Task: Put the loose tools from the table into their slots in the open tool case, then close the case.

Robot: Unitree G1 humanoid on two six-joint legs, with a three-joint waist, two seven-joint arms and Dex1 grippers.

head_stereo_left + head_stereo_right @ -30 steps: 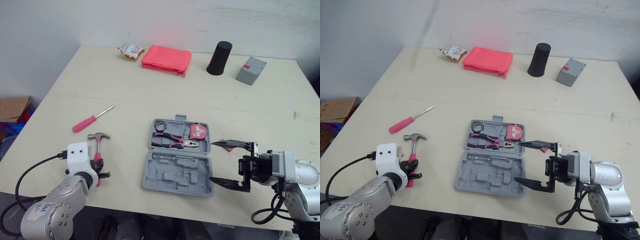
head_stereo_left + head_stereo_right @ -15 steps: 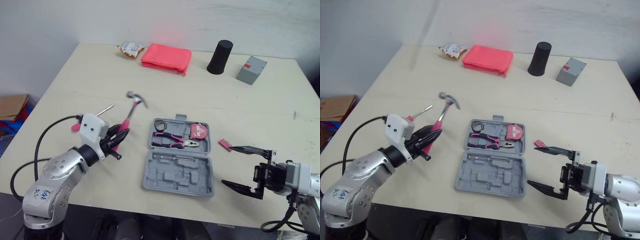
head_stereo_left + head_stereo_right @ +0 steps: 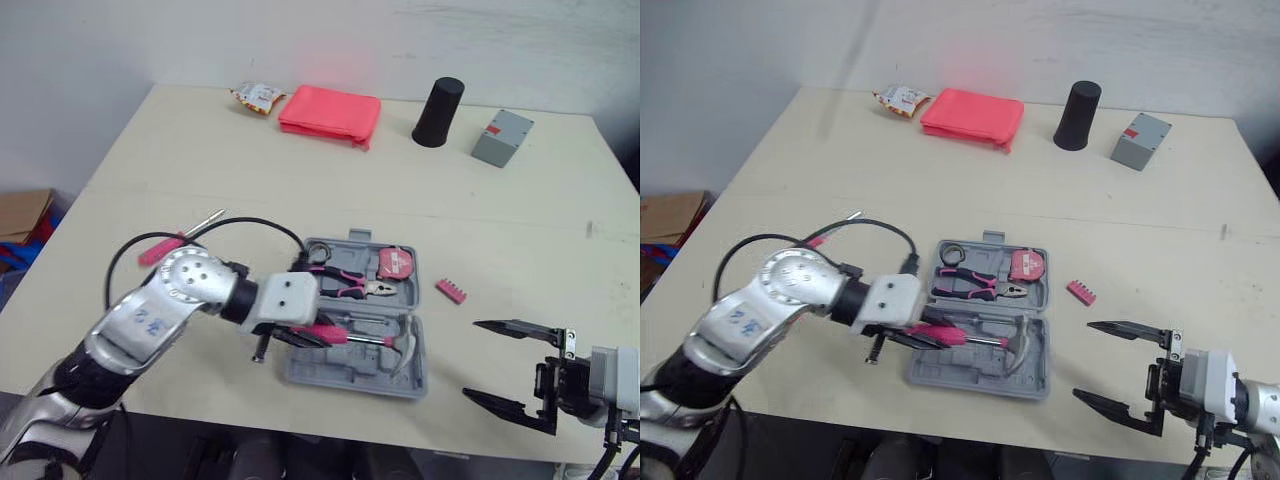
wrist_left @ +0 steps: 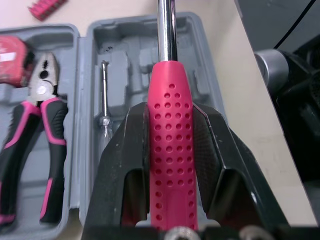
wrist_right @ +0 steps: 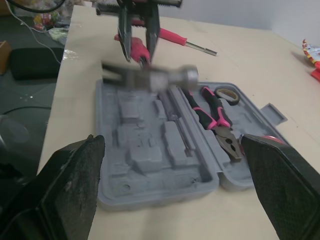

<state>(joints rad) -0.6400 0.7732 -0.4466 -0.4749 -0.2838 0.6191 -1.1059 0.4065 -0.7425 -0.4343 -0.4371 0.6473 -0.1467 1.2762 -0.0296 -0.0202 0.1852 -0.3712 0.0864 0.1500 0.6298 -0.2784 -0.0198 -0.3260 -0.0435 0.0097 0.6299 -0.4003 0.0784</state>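
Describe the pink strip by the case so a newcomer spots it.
Find the open grey tool case near the table's front edge. Off its right side, level with the red tape measure, lies a short pink strip. Unlike the pink screwdriver left of the case, it's stubby and comb-toothed.

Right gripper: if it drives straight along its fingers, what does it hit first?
Probably the near wall of the open tool case; the right gripper, open, points at it across bare table. Height is unclear, so it could pass over the rim toward the hammer held above.
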